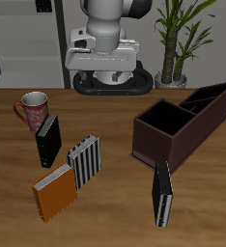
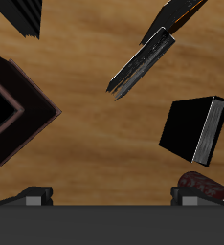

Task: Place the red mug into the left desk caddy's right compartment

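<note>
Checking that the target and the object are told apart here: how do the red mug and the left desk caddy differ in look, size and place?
The red mug is small, round, dark red with pale speckles, white inside; the left desk caddy is a much bigger, angular maroon-brown box with inner dividers. The mug stands right by a black book; the caddy sits across the table, another black book just in front of it. Both stand open-topped.

The exterior view looks down from the front; the wrist view looks straight down, sharing the dark maroon-brown box caddy (image 1: 181,123) (image 2: 13,115).
</note>
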